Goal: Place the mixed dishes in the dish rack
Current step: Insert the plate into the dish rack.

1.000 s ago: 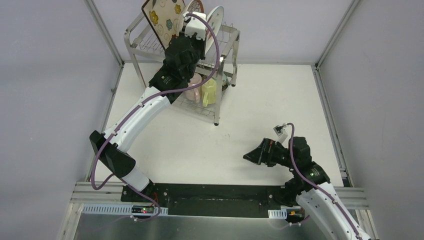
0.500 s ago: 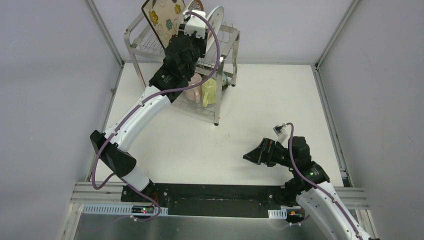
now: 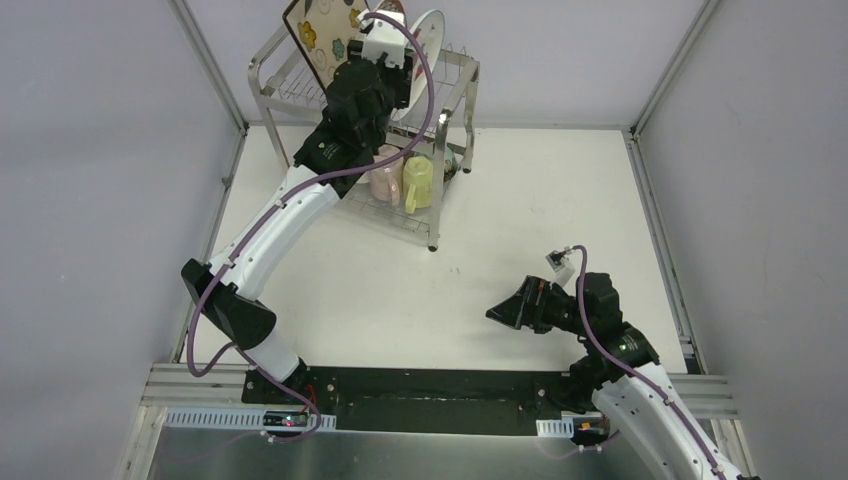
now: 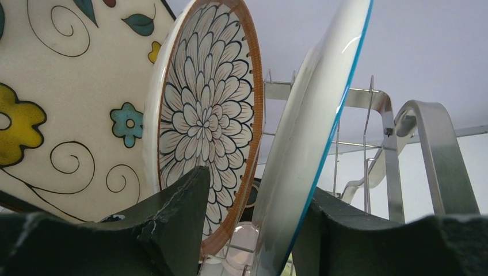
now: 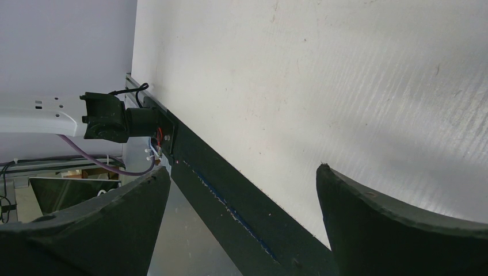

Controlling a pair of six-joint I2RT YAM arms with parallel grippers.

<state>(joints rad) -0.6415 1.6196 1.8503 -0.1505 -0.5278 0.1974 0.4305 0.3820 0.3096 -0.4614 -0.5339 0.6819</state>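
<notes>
The steel dish rack (image 3: 262,95) stands at the far left of the table. On its top tier stand the square floral plate (image 3: 320,30), the brown-rimmed petal plate (image 3: 392,10) and a white plate (image 3: 432,30). My left gripper (image 3: 392,58) is among them. In the left wrist view the gripper (image 4: 256,195) is open, and its jaws straddle the lower edges of the petal plate (image 4: 204,109) and the blue-edged white plate (image 4: 322,103). The square plate (image 4: 63,103) is to the left. A pink mug (image 3: 385,183) and a yellow-green mug (image 3: 420,183) sit on the lower tier. My right gripper (image 3: 497,312) is open and empty.
The rack's tubular frame (image 4: 429,144) rises just right of my left fingers. My right gripper (image 5: 241,172) hovers over the bare white table (image 5: 322,69) near its front edge. Grey walls close in the table on three sides. No bowls show.
My left wrist has moved slightly up and toward the far side over the rack's top tier. The plates stay standing. The right arm has not moved.
</notes>
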